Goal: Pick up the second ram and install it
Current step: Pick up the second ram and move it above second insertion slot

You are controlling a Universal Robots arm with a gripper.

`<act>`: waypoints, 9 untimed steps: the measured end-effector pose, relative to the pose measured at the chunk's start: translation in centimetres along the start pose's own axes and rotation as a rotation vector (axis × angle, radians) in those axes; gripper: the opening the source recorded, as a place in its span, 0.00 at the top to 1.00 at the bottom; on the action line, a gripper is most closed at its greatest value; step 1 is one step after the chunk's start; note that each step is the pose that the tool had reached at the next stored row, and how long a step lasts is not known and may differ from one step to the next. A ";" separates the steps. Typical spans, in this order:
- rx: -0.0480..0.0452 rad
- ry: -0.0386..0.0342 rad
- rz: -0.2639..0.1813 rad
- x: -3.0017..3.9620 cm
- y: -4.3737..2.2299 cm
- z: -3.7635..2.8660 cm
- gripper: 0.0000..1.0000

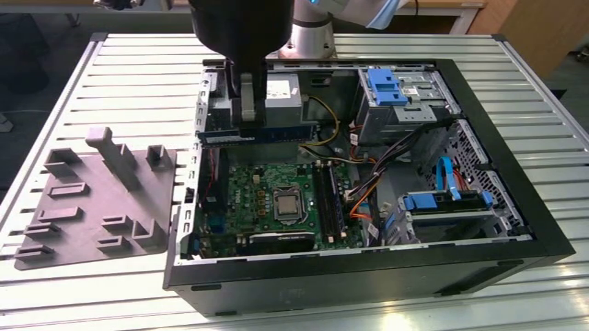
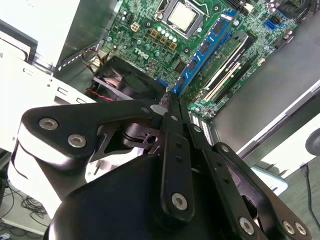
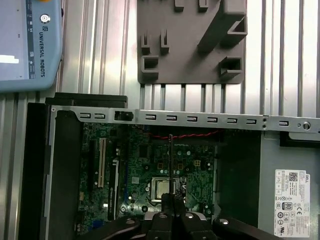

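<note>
While clamped on second ram (image 1: 287, 132), gripper (image 1: 247, 124) pointing down over case (image 1: 368, 276)

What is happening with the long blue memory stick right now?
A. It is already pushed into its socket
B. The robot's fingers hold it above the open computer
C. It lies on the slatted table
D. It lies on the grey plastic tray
B: in the exterior view the fingers clamp the second ram in the air above the motherboard, away from the grey tray.
</note>
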State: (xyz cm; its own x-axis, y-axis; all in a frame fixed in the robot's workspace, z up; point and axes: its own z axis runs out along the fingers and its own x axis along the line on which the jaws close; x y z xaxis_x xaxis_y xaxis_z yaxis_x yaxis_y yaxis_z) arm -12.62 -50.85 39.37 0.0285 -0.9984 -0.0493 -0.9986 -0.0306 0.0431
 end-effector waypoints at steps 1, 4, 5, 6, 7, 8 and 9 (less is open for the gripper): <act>-0.0001 0.0000 0.000 0.00 -0.18 -0.01 0.88; -0.0001 0.0001 0.000 0.01 -0.42 -0.02 0.88; -0.0001 0.0001 0.000 0.01 -0.50 -0.03 0.88; -0.0001 0.0001 0.000 0.02 -0.57 -0.03 0.88; -0.0001 0.0001 0.000 0.02 -0.65 -0.04 0.88; 0.0000 0.0000 0.000 0.02 -0.73 -0.03 0.88; -0.0001 0.0000 0.000 0.02 -0.81 -0.04 0.88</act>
State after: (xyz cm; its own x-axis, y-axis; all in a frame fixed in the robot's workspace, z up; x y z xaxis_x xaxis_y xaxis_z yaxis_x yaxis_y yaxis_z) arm -11.81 -50.85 39.37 0.0285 -0.9984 -0.0492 -0.9986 -0.0306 0.0431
